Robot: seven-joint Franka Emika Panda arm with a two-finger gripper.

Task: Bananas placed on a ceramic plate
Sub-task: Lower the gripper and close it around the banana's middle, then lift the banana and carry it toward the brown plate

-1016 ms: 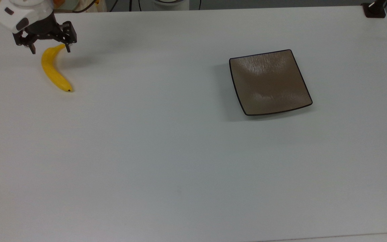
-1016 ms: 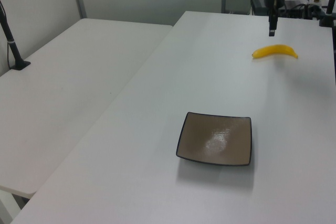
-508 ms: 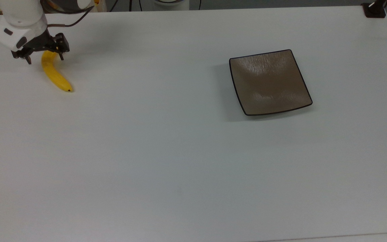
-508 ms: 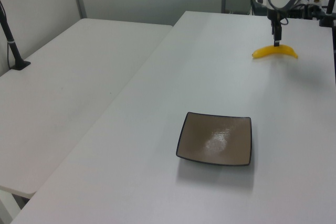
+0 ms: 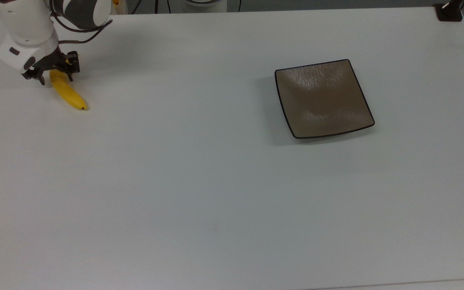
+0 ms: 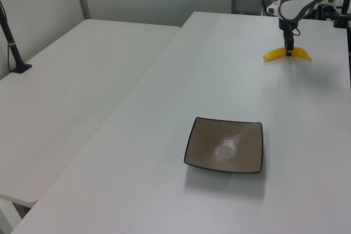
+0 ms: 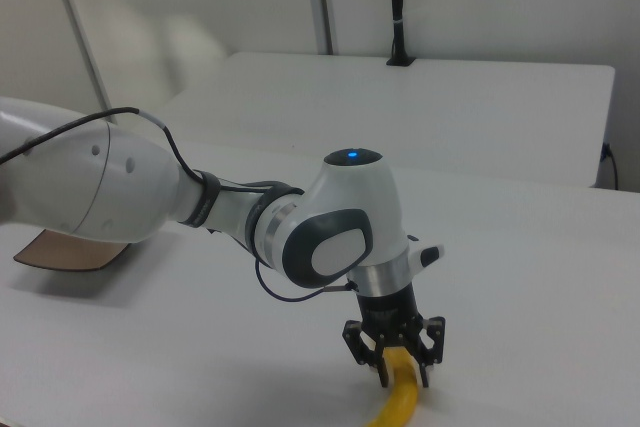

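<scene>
A banana lies on my counter (image 5: 199, 181) at the top view's far left; I see the gripper (image 5: 54, 76) straddling the middle, fingers spread, not clamped. Well to the right sits the ceramic plate (image 5: 324, 98), bare.

Landmark is the plate (image 5: 324, 98), sitting on the table (image 5: 216, 181); top view: banana (image 5: 67, 93) lies flat on the table far off the plate's left, well apart from it; gripper (image 5: 56, 75) is down over the banana's middle, one finger on each side; left view: banana (image 6: 286, 53) and gripper (image 6: 288, 51) are behind the plate (image 6: 225, 145), toward the left view's right.
</scene>
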